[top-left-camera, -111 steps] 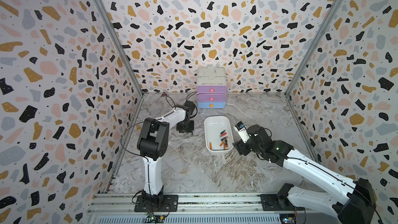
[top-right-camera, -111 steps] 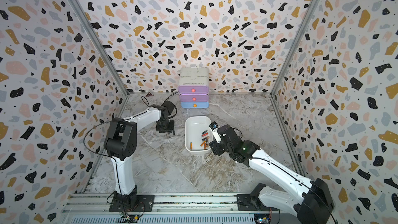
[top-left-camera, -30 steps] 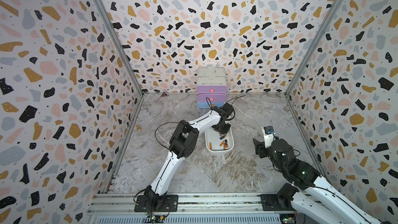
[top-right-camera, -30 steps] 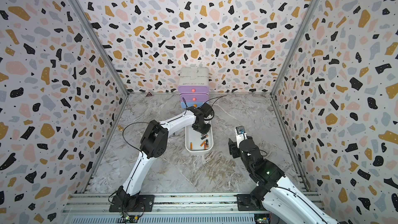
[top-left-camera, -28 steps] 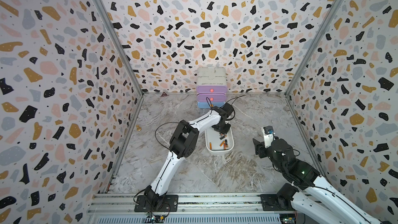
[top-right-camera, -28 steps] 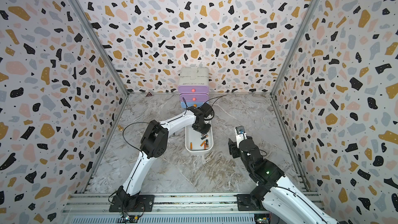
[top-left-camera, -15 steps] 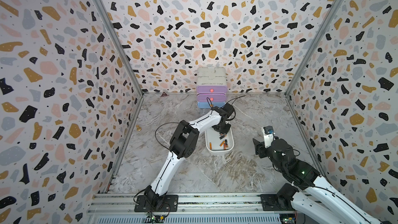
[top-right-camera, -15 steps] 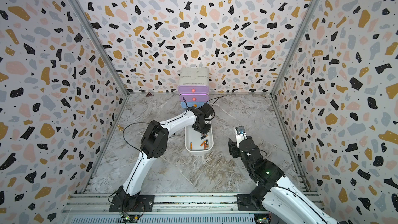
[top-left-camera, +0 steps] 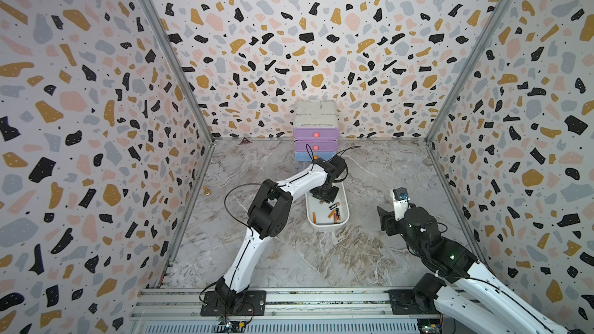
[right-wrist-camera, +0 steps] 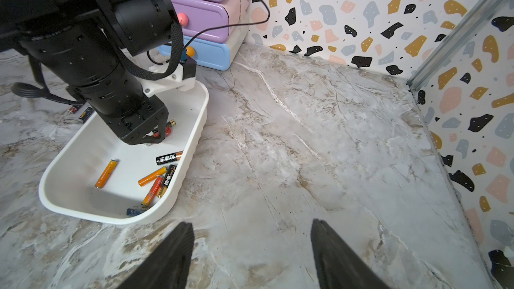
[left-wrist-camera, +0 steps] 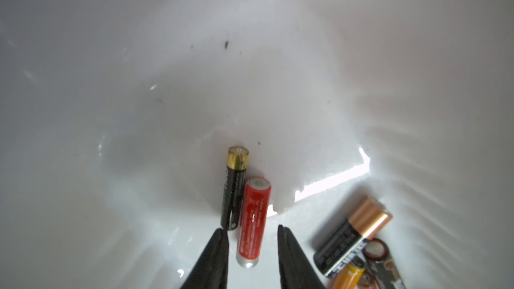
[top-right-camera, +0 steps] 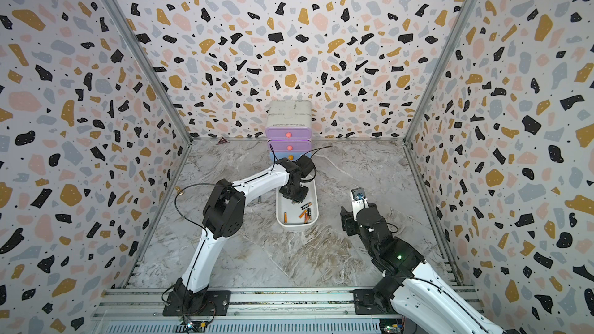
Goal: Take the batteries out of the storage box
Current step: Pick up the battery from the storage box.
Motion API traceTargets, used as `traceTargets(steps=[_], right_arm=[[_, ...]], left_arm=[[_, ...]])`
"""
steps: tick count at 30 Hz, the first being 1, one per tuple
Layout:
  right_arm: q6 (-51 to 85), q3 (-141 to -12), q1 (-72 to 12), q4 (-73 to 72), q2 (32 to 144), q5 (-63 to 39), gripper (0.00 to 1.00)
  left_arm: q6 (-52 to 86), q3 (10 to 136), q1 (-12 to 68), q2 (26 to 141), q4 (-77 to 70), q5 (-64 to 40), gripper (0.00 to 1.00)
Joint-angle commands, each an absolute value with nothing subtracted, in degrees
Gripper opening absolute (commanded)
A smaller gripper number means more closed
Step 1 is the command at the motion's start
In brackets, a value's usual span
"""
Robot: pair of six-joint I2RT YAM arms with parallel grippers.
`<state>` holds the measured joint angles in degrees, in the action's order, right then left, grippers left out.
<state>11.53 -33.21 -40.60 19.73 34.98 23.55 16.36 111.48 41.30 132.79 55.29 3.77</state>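
Note:
The storage box [top-left-camera: 328, 223] [top-right-camera: 297, 224] is a shallow white tray on the marble floor in both top views. Several batteries lie in it: an orange one [right-wrist-camera: 106, 173], a black-and-copper one [right-wrist-camera: 169, 158], and a cluster by the near wall [right-wrist-camera: 158, 182]. My left gripper [left-wrist-camera: 251, 227] [top-left-camera: 325, 195] reaches down into the box's far half. It is open and straddles a red battery [left-wrist-camera: 253, 221], with a gap on each side. A black-and-gold battery [left-wrist-camera: 233, 187] lies against the red one. My right gripper [right-wrist-camera: 251, 225] [top-left-camera: 387, 220] stands open and empty over bare floor, right of the box.
A white cabinet with purple and blue drawers [top-left-camera: 315, 133] stands against the back wall, just behind the box. Two batteries [right-wrist-camera: 80, 112] lie on the floor beyond the box's left side. A small brass object [top-left-camera: 207, 191] sits by the left wall. Patterned walls enclose three sides.
Since the oldest frames the left arm moved from the floor left of the box into the box, and the right arm drew back from the box. Over the last second only the left arm moved, shifting slightly within the box.

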Motion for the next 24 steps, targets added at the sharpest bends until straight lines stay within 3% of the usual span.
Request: traceTargets(steps=[1, 24], right_arm=[[11.76, -33.75, -40.52, 19.03, 34.96, 23.26, 0.72], [11.56, -33.48, -40.52, 16.89, 37.43, 21.38, 0.72]], left_arm=[[17.49, 111.27, 40.96, 132.18, 56.83, 4.27, 0.34], [16.62, 113.42, 42.08, 128.33, 56.95, 2.14, 0.30]])
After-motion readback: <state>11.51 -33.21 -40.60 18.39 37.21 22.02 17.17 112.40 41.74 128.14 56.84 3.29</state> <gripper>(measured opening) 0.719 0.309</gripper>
